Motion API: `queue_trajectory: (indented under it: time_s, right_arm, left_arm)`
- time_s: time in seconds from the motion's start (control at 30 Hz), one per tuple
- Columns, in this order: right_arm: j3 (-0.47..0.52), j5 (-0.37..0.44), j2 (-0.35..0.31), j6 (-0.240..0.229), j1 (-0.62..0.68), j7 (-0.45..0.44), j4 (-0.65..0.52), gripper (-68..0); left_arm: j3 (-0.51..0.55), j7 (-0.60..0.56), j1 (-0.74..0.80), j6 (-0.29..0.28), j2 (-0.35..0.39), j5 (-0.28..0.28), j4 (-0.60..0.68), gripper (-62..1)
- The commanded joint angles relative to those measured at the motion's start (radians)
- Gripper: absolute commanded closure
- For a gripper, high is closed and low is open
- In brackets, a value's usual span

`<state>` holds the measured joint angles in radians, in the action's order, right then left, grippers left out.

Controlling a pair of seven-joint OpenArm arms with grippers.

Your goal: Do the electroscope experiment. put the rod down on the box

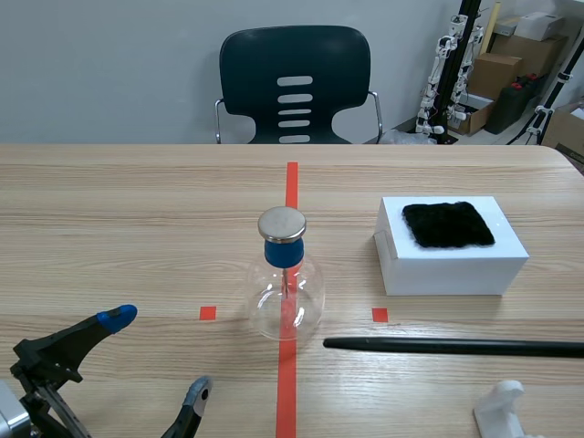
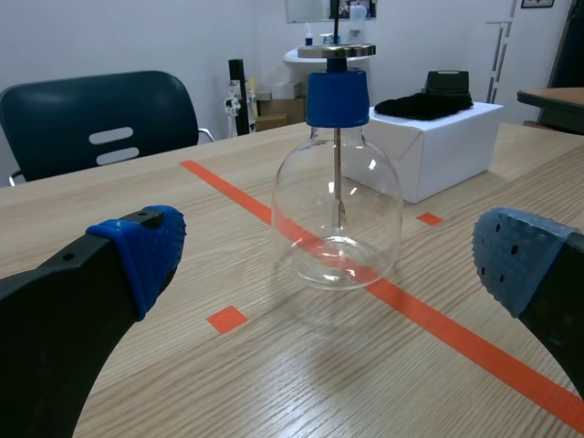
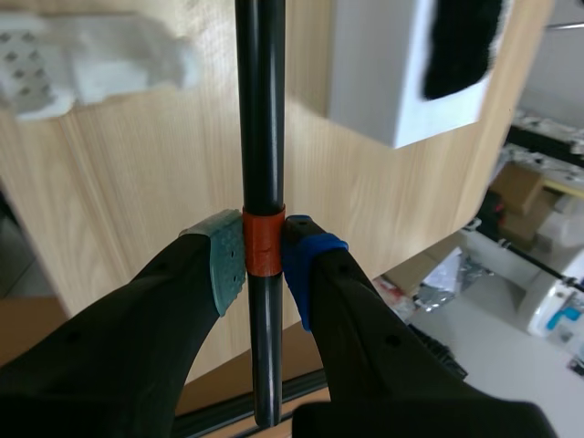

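Note:
A long black rod (image 1: 456, 347) hangs level just above the table's near right part, its tip pointing toward the red centre line. In the right wrist view my right gripper (image 3: 263, 260) is shut on the rod (image 3: 260, 109) at its orange band. The white box (image 1: 452, 265) with a black cloth (image 1: 448, 224) on top stands beyond the rod, apart from it. The box (image 3: 383, 82) also lies ahead of and beside the rod in the right wrist view. The glass electroscope flask (image 1: 286, 287) stands on the centre line. My left gripper (image 1: 157, 356) is open at the near left, facing the flask (image 2: 338, 210).
A white plastic stand (image 1: 505, 411) lies at the near right edge, under the rod's side; the same stand (image 3: 82, 59) shows in the right wrist view. A dark chair (image 1: 294, 87) stands behind the table. Boxes and equipment fill the far right corner of the room.

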<state>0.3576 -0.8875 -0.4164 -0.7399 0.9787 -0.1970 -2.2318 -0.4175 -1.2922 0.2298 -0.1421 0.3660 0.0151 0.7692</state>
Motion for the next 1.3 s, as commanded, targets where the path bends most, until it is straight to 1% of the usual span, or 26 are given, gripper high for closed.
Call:
queue_trajectory:
  time_s: [0.0,0.13,0.23,0.3,0.33,0.4,0.5,0.6,0.73,0.83,0.93,0.97,1.03,1.2,1.27]
  right_arm:
    - [-0.01,0.01,-0.007,-0.006,-0.018,-0.001,-0.006,-1.1]
    - [-0.047,0.011,-0.03,-0.006,-0.046,0.042,-0.006,-1.1]
    - [-0.076,0.029,-0.046,-0.006,-0.076,0.1,-0.006,-1.1]
    - [-0.102,0.028,-0.059,-0.006,-0.098,0.103,-0.006,-1.1]
    - [-0.118,0.029,-0.068,-0.006,-0.103,0.12,-0.005,-1.1]
    - [-0.152,0.029,-0.088,-0.006,-0.104,0.18,-0.003,-1.1]
    - [-0.206,0.073,-0.117,-0.006,-0.114,0.227,0.002,-1.1]
    - [-0.274,0.092,-0.16,-0.006,-0.116,0.289,0.008,-1.1]
    - [-0.386,0.155,-0.238,-0.006,-0.148,0.428,0.01,-1.1]
    - [-0.457,0.229,-0.307,-0.006,-0.165,0.517,0.017,-1.1]
    - [-0.497,0.315,-0.389,-0.006,-0.168,0.539,0.019,-1.1]
    - [-0.5,0.354,-0.411,0.003,-0.178,0.539,0.019,-1.1]
    - [-0.501,0.44,-0.44,0.003,-0.202,0.558,0.019,-1.1]
    - [-0.501,0.692,-0.494,0.003,-0.274,0.657,0.022,-1.1]
    - [-0.502,0.766,-0.509,0.003,-0.295,0.682,0.029,-1.1]
  left_arm:
    - [0.003,-0.021,0.002,-0.002,0.0,-0.005,0.014,-62.3]
    - [0.003,-0.021,0.002,-0.002,0.0,-0.005,0.014,-62.3]
    - [0.003,-0.021,0.002,-0.002,0.0,-0.004,0.014,-62.3]
    - [0.003,-0.021,0.002,-0.002,0.0,-0.005,0.014,-62.3]
    - [0.003,-0.021,0.002,-0.002,0.0,-0.005,0.014,-62.3]
    - [0.003,-0.021,0.002,-0.002,0.0,-0.005,0.014,-62.3]
    - [0.003,-0.021,0.002,-0.002,0.0,-0.005,0.014,-62.3]
    - [0.003,-0.021,0.002,-0.002,0.0,-0.005,0.014,-62.3]
    - [0.003,-0.021,0.002,-0.002,0.0,-0.005,0.014,-62.3]
    - [0.003,-0.021,0.002,-0.002,0.0,-0.004,0.014,-62.3]
    - [0.003,-0.021,0.002,-0.002,0.0,-0.005,0.014,-62.3]
    - [0.003,-0.021,0.002,-0.002,0.0,-0.005,0.014,-62.3]
    - [0.003,-0.021,0.002,-0.002,0.0,-0.005,0.014,-62.3]
    - [0.003,-0.021,0.002,-0.002,0.0,-0.005,0.014,-62.3]
    - [0.003,-0.021,0.002,-0.002,0.0,-0.005,0.014,-62.3]
